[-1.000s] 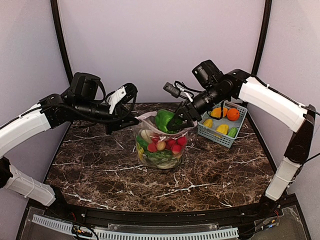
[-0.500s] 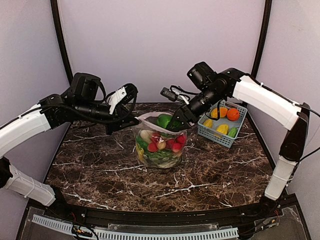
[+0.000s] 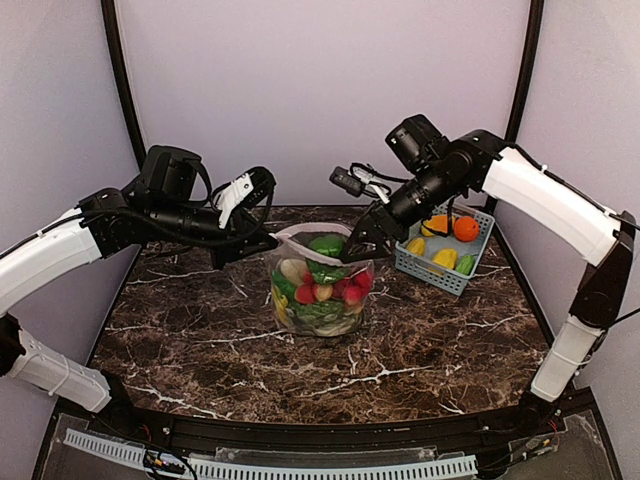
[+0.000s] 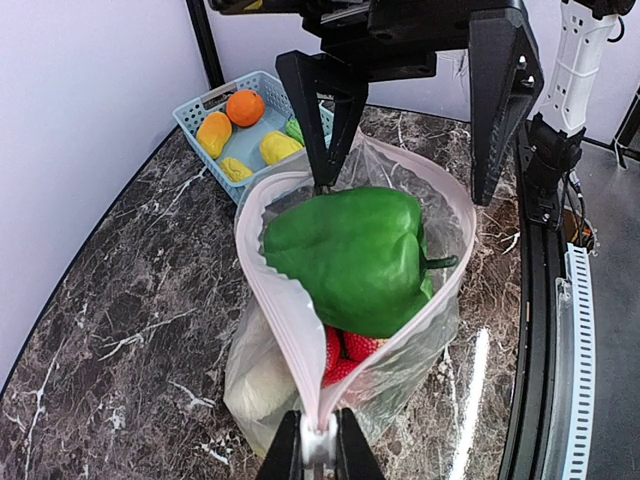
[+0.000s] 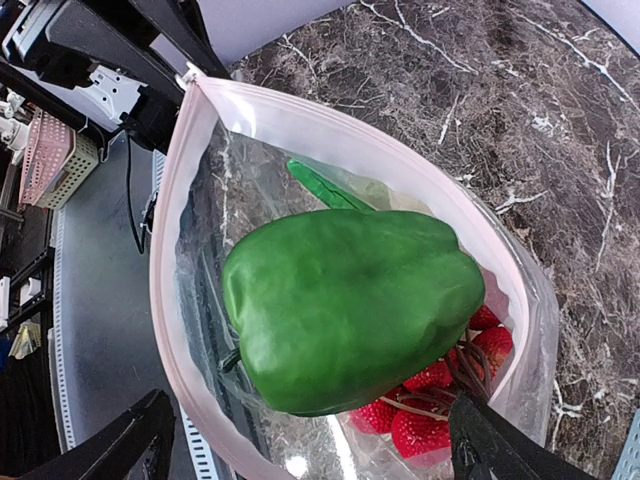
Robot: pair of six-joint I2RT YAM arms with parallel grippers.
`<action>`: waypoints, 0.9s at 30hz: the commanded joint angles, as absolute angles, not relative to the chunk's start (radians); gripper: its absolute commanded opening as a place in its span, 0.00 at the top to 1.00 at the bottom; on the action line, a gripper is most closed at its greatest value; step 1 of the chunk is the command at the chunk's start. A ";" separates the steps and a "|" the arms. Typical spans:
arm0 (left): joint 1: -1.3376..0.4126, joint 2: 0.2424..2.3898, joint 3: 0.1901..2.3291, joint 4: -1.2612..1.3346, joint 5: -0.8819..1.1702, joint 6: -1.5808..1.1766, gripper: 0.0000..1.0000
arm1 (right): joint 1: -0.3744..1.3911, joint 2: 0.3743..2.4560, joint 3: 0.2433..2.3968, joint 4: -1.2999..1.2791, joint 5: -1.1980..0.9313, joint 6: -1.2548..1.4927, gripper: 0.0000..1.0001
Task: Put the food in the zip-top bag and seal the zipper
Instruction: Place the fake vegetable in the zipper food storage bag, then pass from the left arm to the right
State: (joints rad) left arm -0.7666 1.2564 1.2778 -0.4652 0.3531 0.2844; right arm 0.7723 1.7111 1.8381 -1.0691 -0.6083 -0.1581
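Left gripper (image 4: 318,450) is pinched tight on the zipper (image 4: 285,310) at the near corner of the mouth, holding the zip-top bag (image 3: 318,290) upright. From there the pink strip loops out into a wide oval. Right gripper (image 5: 310,435) hangs just over that mouth with its fingers spread wide, gripping nothing, one tip near each side of the rim. A glossy, lumpy green pepper (image 5: 350,305) fills most of the opening, leaving only thin gaps to the film. Under it, bumpy red fruits (image 5: 430,420) press against clear, crinkled plastic. There's bare marble-patterned table (image 3: 450,340) all round the bag. The slatted blue basket (image 3: 428,274) sits near on the right, not touching.
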 commanded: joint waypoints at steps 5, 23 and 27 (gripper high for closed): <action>-0.766 1.226 1.270 -0.450 0.347 0.286 0.99 | 0.780 1.630 1.838 -1.007 -0.485 -0.089 0.05; -0.766 1.223 1.272 -0.450 0.351 0.284 0.99 | 0.759 1.551 1.709 -0.933 -0.285 0.102 0.23; -0.767 1.223 1.272 -0.451 0.350 0.284 0.99 | 0.759 1.597 1.732 -0.935 -0.273 0.074 0.29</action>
State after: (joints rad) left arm -0.7666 1.2560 1.2778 -0.4652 0.3496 0.2844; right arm 0.7647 1.5623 1.7134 -0.9489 -0.2924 0.0883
